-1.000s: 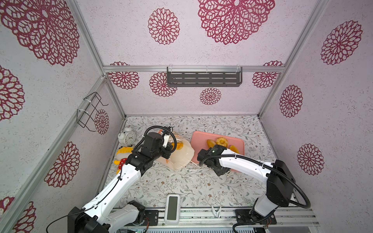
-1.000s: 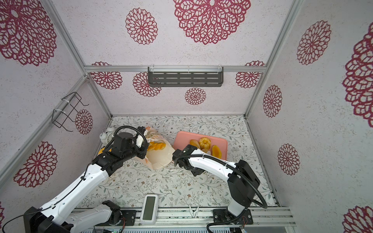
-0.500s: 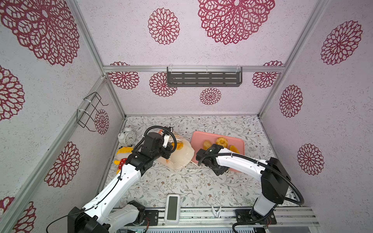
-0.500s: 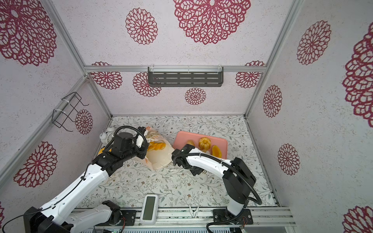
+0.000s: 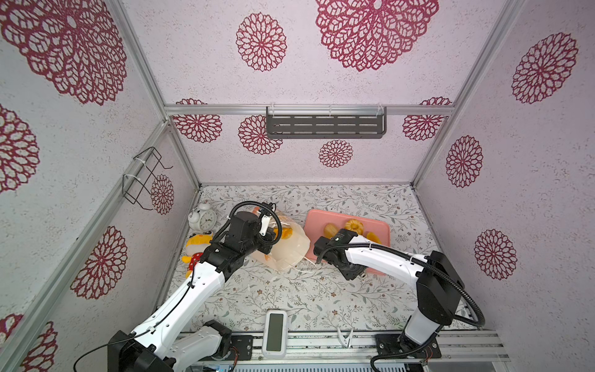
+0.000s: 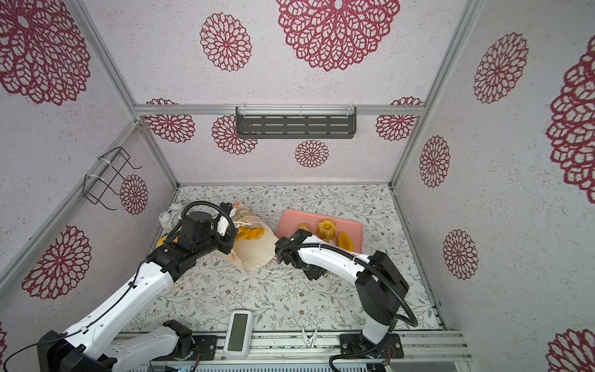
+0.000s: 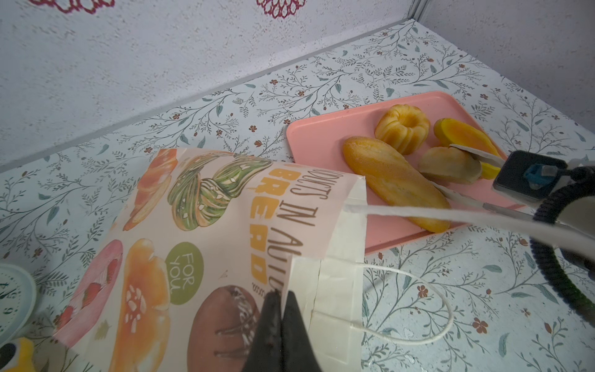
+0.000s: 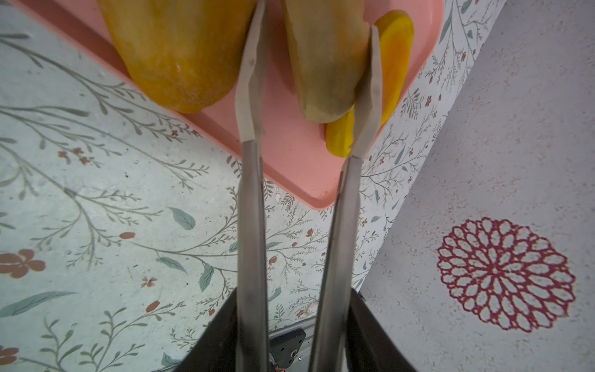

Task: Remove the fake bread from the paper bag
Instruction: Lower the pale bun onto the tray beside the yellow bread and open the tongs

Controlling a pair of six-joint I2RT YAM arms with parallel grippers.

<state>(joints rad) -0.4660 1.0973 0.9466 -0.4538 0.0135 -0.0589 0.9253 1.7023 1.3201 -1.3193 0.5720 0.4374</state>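
The flower-printed table (image 5: pixel 289 290) carries everything. The paper bag (image 5: pixel 289 249) (image 7: pixel 193 241) leans tilted just beside the pink tray (image 5: pixel 381 225) (image 7: pixel 322 135), off the tray's short side nearest the left arm. Its open mouth is turned toward the tray, and an orange braided bread shows inside. One white cord handle (image 7: pixel 434 306) loops onto the table near the tray's corner.

Four pieces of fake bread (image 6: pixel 326 228) lie on the tray. The long loaf (image 7: pixel 392 183) (image 8: pixel 180 54) lies along the tray's side closest to the bag. The ring bun (image 7: pixel 402 128) (image 5: pixel 354 225) sits toward the tray's far edge. The pale roll (image 7: pixel 447 164) (image 8: pixel 325 58) rests mid-tray, against the orange slice (image 7: pixel 463 135) (image 8: pixel 396 48).

The right end effector (image 8: pixel 315 19) reaches in over the tray's near edge with its long metal fingers (image 8: pixel 251 96) spread either side of the pale roll. One finger touches the roll. The other stands clear of it, with bare tray showing between, close to the loaf.

The left end effector (image 7: pixel 280 296) has its black fingers (image 7: pixel 296 322) pressed together, pinching the bag's rim at the mouth.
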